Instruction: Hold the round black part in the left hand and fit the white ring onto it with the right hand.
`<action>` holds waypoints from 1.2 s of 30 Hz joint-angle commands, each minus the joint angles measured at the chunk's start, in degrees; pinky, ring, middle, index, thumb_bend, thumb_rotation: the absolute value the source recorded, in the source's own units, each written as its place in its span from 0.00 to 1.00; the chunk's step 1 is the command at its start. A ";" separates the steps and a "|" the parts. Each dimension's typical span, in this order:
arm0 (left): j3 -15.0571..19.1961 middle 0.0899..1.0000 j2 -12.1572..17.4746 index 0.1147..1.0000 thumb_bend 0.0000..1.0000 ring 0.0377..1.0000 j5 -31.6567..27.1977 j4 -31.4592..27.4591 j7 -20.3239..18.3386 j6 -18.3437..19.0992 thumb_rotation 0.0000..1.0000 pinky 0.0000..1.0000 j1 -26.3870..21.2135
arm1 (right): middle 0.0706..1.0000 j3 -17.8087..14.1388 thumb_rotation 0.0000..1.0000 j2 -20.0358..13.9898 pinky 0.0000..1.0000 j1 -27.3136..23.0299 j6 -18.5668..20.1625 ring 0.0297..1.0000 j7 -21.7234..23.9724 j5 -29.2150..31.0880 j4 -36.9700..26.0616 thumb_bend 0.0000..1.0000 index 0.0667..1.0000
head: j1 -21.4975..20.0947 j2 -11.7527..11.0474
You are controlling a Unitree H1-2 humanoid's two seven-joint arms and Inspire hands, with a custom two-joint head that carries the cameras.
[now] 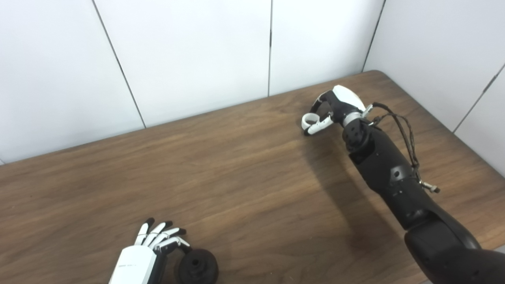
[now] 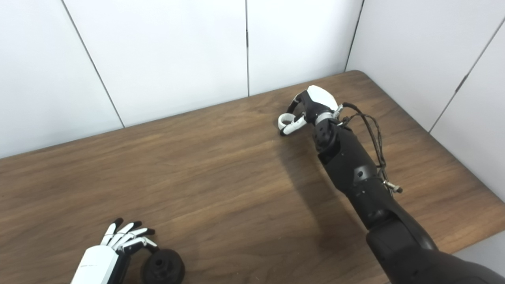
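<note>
My right hand (image 1: 333, 108) is far out at about 1 o'clock on the table (image 1: 244, 165). Its fingers are curled around the white ring (image 1: 309, 120), and I think the ring is pinched there, low over the wood. My left hand (image 1: 152, 246) is close to me at 7 o'clock, three fingers spread and the other two holding the round black part. The round black part (image 1: 197, 266) is between the index finger and thumb, at the spread fingers' 4 o'clock, with its hole facing up. The ring and the part are well apart. I think the left hand already has the part. Now the ring must travel toward 7 o'clock.
</note>
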 commanded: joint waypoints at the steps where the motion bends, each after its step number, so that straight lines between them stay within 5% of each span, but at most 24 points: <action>1: 0.15 0.75 0.87 0.42 0.52 0.88 1.21 -0.36 -1.08 0.66 0.05 1.00 1.09 | 0.83 0.12 0.13 -1.78 1.00 -1.49 -0.89 0.97 -1.53 0.29 -1.66 0.52 0.45 | 0.00 0.01; 10: -0.22 0.75 0.26 0.42 0.52 0.88 2.10 -0.35 -0.82 0.77 0.05 1.00 1.11 | 0.83 1.19 0.13 -3.03 1.00 0.10 -1.87 0.98 -0.46 1.52 -4.40 0.52 0.45 | 1.50 -0.08; 16: -0.84 0.75 -0.50 0.42 0.52 0.88 3.49 -0.43 -1.00 1.15 0.05 1.00 1.26 | 0.83 3.09 0.13 -4.34 1.00 1.83 -1.28 1.00 2.38 1.54 -11.53 0.52 0.45 | 3.72 0.05; 29: -2.66 0.77 -2.74 0.42 0.52 0.90 5.76 -0.07 -0.88 2.64 0.05 1.00 1.36 | 0.79 6.84 0.13 -4.38 1.00 7.08 0.07 0.92 12.68 1.43 -30.93 0.52 0.45 | 12.22 0.86; 36: -3.48 0.77 -3.74 0.42 0.52 0.91 6.31 0.14 -0.47 3.32 0.05 1.00 1.13 | 0.82 9.58 0.14 -1.61 1.00 9.58 1.49 0.96 23.43 -1.71 -41.64 0.52 0.45 | 15.65 1.50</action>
